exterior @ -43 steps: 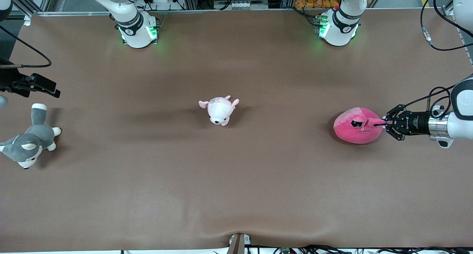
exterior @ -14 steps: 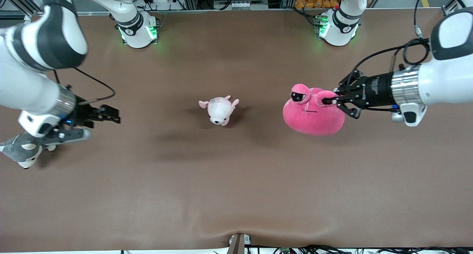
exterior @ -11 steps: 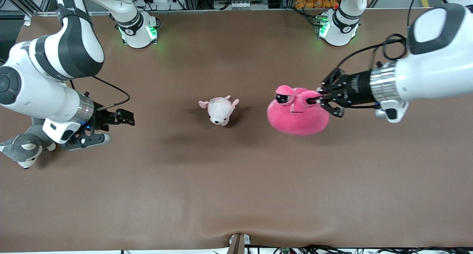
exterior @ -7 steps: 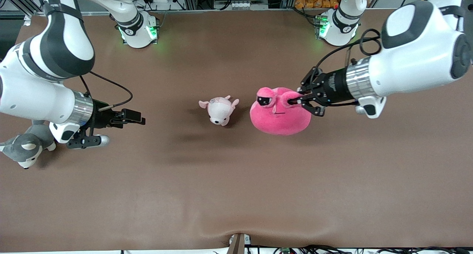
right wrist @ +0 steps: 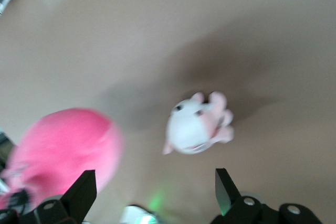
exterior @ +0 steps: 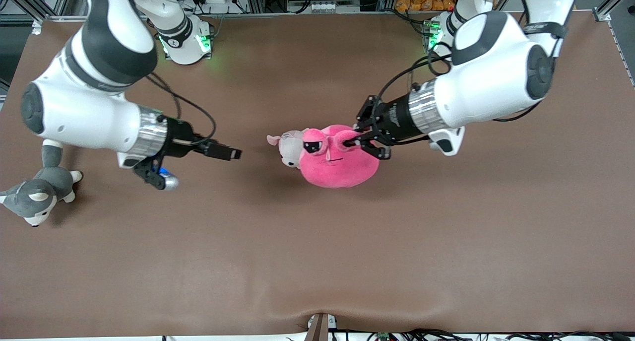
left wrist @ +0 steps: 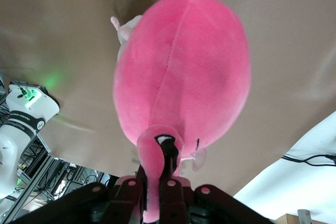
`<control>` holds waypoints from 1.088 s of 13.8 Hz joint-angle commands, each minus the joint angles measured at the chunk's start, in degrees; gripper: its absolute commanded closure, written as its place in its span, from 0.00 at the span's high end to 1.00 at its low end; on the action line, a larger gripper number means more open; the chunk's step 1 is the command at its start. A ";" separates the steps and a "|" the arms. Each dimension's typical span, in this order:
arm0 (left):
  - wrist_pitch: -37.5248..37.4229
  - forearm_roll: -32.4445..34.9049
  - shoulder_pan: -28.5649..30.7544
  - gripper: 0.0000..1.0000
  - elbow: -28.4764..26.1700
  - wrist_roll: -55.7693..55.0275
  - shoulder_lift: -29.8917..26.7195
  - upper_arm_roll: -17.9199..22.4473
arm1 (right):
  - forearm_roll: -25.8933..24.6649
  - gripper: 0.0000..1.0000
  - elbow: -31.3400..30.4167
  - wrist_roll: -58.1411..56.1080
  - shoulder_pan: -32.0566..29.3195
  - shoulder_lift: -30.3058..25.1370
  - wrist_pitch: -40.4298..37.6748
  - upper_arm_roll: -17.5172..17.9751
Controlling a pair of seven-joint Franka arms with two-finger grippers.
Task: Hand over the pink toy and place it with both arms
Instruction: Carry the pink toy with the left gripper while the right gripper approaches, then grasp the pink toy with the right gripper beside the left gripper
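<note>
The hot-pink round plush toy [exterior: 336,158] hangs in the air over the middle of the table, partly covering the small pale plush in the front view. My left gripper [exterior: 353,142] is shut on one of its bulging eyes; the left wrist view shows the eye pinched between the fingers [left wrist: 169,188] and the pink body [left wrist: 184,72] hanging below. My right gripper [exterior: 232,154] is open and empty, over the table toward the right arm's end, pointing at the toy with a gap between. The right wrist view shows the pink toy [right wrist: 63,153] ahead of its wide-apart fingers [right wrist: 84,190].
A small pale pink-and-white plush animal [exterior: 288,147] lies on the table at the middle, also in the right wrist view [right wrist: 197,123]. A grey-and-white husky plush [exterior: 37,189] lies at the right arm's end. The table surface is brown [exterior: 317,261].
My left arm has lifted the pink toy off the table and carried it from its own end to the middle. My right arm has come in from its end toward the toy.
</note>
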 commanded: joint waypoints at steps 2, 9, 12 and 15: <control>1.82 1.40 -2.37 0.00 0.87 -2.82 0.99 0.30 | 7.06 1.00 1.59 15.02 3.74 1.43 4.73 -0.41; 2.60 0.70 -4.22 0.00 1.04 -10.11 3.01 0.21 | 6.98 1.00 1.50 21.63 11.14 2.84 12.30 -0.50; 2.96 0.70 -4.66 0.00 1.04 -10.21 3.10 0.21 | 6.37 1.00 0.97 22.26 12.02 2.93 12.30 -0.50; 2.96 0.61 -4.48 0.00 1.04 -10.74 3.10 0.21 | 6.28 0.98 0.89 22.17 11.67 3.37 12.04 -0.58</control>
